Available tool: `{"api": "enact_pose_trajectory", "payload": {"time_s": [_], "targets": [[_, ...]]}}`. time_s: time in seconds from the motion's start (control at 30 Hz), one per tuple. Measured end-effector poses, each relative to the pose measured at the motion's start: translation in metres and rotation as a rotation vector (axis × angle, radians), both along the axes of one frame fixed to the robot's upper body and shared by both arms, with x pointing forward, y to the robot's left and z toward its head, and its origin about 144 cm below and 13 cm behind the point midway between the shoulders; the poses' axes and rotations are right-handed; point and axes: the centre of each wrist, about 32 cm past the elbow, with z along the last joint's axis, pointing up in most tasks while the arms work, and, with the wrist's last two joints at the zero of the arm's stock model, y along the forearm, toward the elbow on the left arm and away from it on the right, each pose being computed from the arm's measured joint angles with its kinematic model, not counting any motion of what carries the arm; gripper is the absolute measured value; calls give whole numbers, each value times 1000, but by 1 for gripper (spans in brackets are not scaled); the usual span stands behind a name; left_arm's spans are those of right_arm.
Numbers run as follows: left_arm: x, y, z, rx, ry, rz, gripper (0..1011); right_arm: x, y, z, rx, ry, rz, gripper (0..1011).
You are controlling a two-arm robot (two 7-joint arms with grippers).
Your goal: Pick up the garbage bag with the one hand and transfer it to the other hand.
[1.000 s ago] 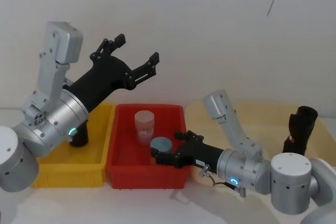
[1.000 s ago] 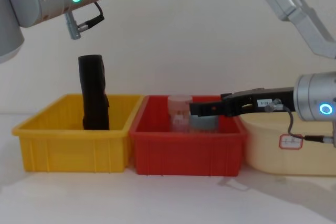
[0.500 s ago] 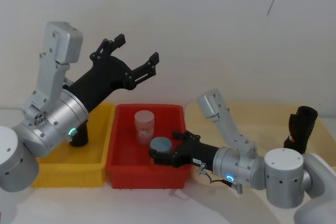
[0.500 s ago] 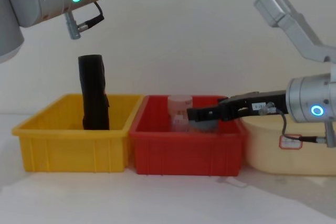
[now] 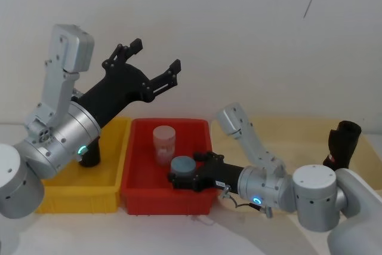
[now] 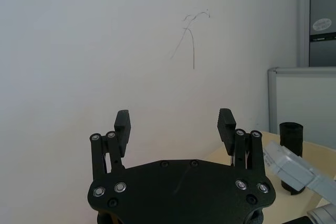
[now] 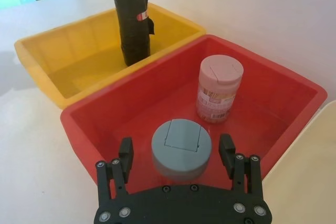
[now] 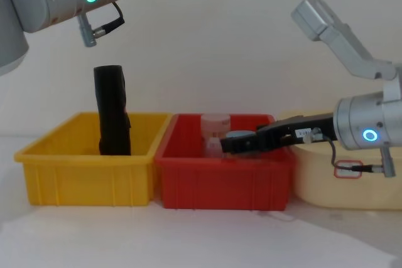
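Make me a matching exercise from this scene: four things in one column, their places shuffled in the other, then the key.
Things:
1. garbage bag
2. pink-lidded jar
3. blue-lidded jar
4. left gripper

Places:
A. raised high, open, in front of the wall
B. standing upright in the yellow bin
C. between the open fingers of the right gripper
D. toward the back of the red bin

Pairs: 1-B, 2-D, 3-C, 4-A

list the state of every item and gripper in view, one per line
garbage bag: upright in the yellow bin, ungripped
second black roll: upright on the beige tray
blue-lidded jar: lid on, in the red bin, between the right gripper's fingers
pink-lidded jar: upright, lid on, in the red bin
left gripper: open, raised, empty
right gripper: open, low in the red bin
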Motion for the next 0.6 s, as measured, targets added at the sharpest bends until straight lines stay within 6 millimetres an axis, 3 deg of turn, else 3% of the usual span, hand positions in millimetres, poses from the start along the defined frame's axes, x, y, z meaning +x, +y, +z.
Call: {"api": "enact_pose_trajectory", "payload": {"time_s": [0.3,0.37,0.6], "targets": [[0,0,0,0,0,0,1001,7,2,2,-13,3,-1,939],[0,0,0,0,0,0,1001,8,3,2,-14,3,-2,850],[0,0,0,0,0,0,1001,10,3,4,-17,1,-7,675]]}}
